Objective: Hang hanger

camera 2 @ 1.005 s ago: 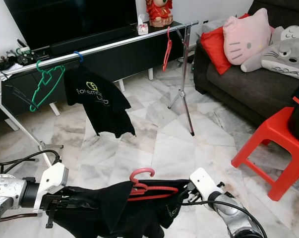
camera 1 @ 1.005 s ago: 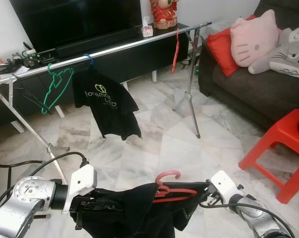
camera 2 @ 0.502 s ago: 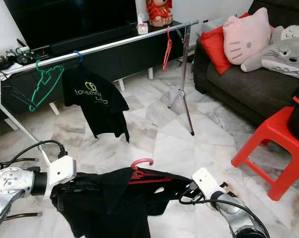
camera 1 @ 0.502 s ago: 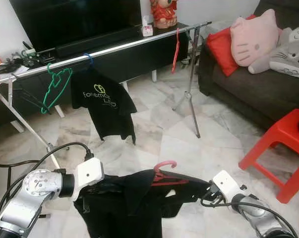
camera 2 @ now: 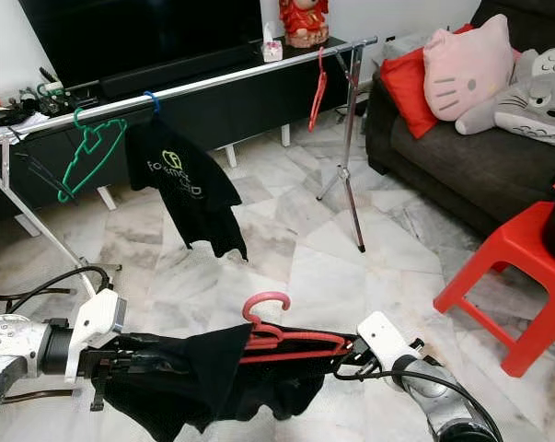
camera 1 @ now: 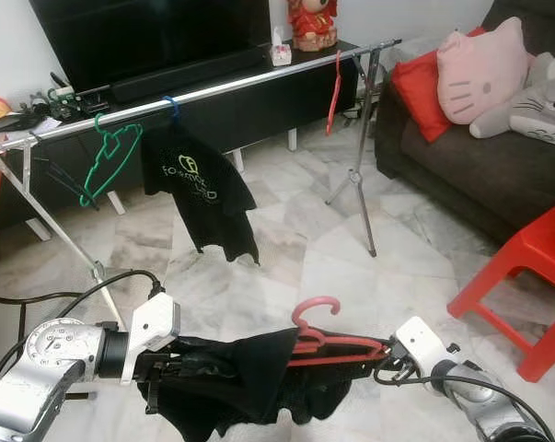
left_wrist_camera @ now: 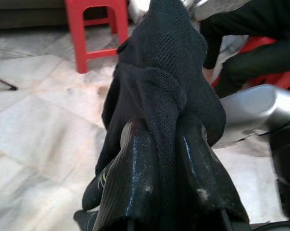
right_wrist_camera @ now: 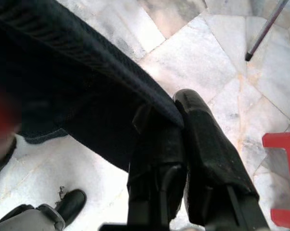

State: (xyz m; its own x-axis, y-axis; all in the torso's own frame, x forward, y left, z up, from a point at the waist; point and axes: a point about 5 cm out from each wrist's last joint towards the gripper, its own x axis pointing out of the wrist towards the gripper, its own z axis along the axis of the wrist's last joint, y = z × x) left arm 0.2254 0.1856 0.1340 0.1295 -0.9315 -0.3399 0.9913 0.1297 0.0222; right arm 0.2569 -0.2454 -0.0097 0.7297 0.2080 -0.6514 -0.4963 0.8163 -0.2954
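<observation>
Left gripper (left_wrist_camera: pixel 166 159) being kept clamped on black garment (camera 1: pixel 231 382), fabric pinched between fingers. Right gripper (right_wrist_camera: pixel 181 139) being closed on garment's other edge. Red hanger (camera 1: pixel 318 336) being held inside garment, low above floor, well apart from rail (camera 1: pixel 213 90). Step judged: straightening garment on hanger. Next move: load to be lifted, hook to be set over rail, probably between hung black shirt (camera 1: pixel 196 189) and far red hanger (camera 1: pixel 333 92).

Hanger (camera 1: pixel 316 324) is pink-red w/ black shirt (camera 1: pixel 231 382) on it. On silver rail (camera 1: pixel 213 90): green hanger (camera 1: pixel 107 164), blue hook (camera 1: pixel 171 108) w/ black tee (camera 1: pixel 196 189) w/ yellow-green print, red hanger (camera 1: pixel 333 90). Right of rail: red stool (camera 1: pixel 526 285), dark grey sofa (camera 1: pixel 470 170), pink cat cushion (camera 1: pixel 484 69). Floor (camera 1: pixel 286 249) is white-grey marble.
</observation>
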